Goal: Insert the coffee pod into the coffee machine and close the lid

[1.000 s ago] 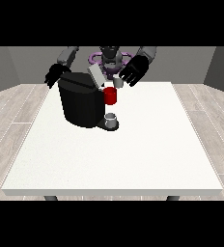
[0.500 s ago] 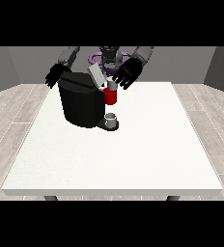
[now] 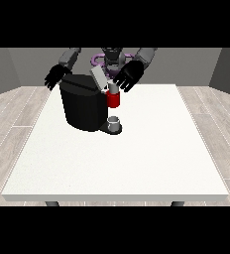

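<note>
Moved in over the open lid (image 3: 99, 78), left hand (image 3: 128, 75) has fingers spread, released.

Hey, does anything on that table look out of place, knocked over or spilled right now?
Nothing stands out. The coffee machine stands upright on the white table, its lid tilted open, a small cup upright at its base. No spill shows. The robot hand at the view's right is close to the lid.

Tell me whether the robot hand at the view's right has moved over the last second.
Yes. The robot hand at the view's right has shifted leftward in view, toward the coffee machine and its raised lid.
</note>
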You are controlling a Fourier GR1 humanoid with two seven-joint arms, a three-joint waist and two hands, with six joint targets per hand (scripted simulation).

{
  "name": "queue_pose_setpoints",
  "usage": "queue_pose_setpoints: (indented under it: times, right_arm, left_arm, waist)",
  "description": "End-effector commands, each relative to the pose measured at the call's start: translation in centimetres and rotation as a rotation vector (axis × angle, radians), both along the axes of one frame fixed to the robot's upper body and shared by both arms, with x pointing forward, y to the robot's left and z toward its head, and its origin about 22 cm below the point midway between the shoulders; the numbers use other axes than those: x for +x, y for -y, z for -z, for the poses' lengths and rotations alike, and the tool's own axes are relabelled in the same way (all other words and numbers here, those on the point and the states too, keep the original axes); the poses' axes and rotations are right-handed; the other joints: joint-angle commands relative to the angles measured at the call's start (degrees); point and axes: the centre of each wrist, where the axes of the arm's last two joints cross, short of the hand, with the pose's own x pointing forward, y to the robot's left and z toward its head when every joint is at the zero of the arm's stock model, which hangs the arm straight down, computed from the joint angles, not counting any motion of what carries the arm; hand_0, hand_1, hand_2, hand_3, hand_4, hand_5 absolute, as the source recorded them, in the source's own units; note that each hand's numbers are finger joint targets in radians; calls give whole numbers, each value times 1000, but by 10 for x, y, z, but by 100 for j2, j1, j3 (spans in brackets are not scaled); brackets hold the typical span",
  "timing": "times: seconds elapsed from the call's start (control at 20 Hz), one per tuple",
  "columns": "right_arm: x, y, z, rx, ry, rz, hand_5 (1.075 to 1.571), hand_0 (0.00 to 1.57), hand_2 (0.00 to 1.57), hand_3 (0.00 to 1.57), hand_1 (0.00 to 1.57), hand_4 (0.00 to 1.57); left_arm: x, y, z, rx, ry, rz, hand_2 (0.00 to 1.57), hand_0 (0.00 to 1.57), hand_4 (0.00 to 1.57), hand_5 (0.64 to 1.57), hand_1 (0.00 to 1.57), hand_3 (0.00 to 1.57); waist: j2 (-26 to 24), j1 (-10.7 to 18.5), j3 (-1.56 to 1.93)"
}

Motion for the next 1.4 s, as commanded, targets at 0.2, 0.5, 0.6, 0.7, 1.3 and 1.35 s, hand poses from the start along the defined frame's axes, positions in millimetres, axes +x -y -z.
queue_pose_setpoints:
  times: [0.2,0.5,0.6,0.7,1.3,1.35]
  right_arm:
    - [-5,-4,-2,-7,43,-2,1571,0,0,0,0,435]
    - [-1,-1,1,-6,15,12,1571,0,0,0,0,437]
    - [-3,18,14,7,-44,53,1571,0,0,0,0,403]
    - [-2,5,5,2,3,35,1571,0,0,0,0,364]
    - [3,3,10,4,46,50,1571,0,0,0,0,463]
    - [-9,-5,10,-1,21,1,1571,0,0,0,0,458]
  left_arm:
    - [-1,-22,-8,14,12,-15,1244,1160,506,1571,1160,1185]
    - [1,5,13,0,-14,4,1279,1236,487,1571,1236,1197]
    - [0,3,9,19,-57,14,1274,1230,481,1571,1230,1180]
    - [1,2,17,-13,-42,0,1266,1220,481,1571,1220,1167]
    - [1,10,-5,64,13,20,1108,1056,393,1571,1056,937]
    - [-1,-6,14,70,-20,-14,1116,1066,380,1571,1066,945]
  waist:
    - [193,-94,-1]
    - [183,43,0]
    - [-32,197,1]
    - [182,33,0]
    - [306,156,2]
    - [103,7,0]
